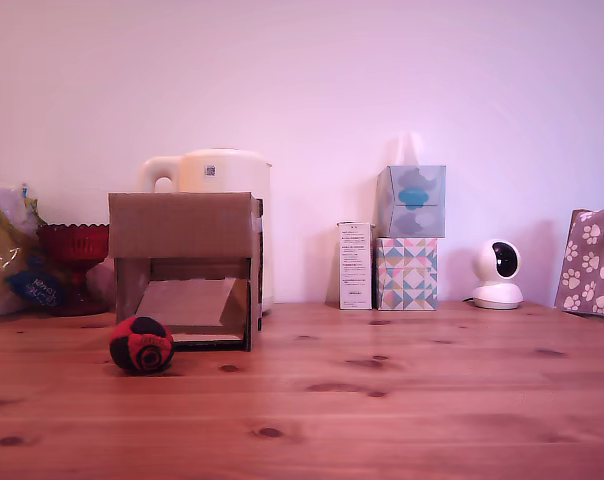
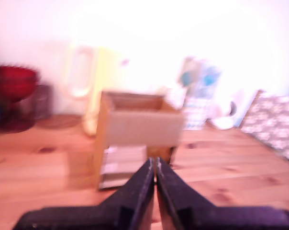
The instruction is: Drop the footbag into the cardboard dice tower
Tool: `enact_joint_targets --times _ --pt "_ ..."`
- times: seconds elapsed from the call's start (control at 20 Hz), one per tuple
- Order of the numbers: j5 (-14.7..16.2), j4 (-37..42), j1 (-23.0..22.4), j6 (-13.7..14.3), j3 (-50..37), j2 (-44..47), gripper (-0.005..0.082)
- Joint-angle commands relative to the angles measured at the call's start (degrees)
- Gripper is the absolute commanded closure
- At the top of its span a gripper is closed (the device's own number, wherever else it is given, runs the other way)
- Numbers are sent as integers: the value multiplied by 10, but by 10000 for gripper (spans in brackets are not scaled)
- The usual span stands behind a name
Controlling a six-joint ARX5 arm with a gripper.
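Kettle [image 1: 227, 180] behind cardboard dice tower [image 1: 185, 265]; tissue boxes [image 1: 409, 240] aside.

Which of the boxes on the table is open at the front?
The plain brown cardboard dice tower, behind the footbag. Its front shows a slanted ramp; the patterned tissue boxes are closed there.

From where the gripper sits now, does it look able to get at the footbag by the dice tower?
Probably yes. The footbag lies on open table at the cardboard dice tower's front corner, uncovered from above. The gripper is shut, its fingers together, so it must open first. The wrist view does not show the footbag.
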Motion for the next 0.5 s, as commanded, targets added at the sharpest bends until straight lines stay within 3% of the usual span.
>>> enact_joint_targets --times 0.0,0.45 --pt "15 15 -10 25 -1 57 793" --pt "15 135 -95 92 6 346 793"
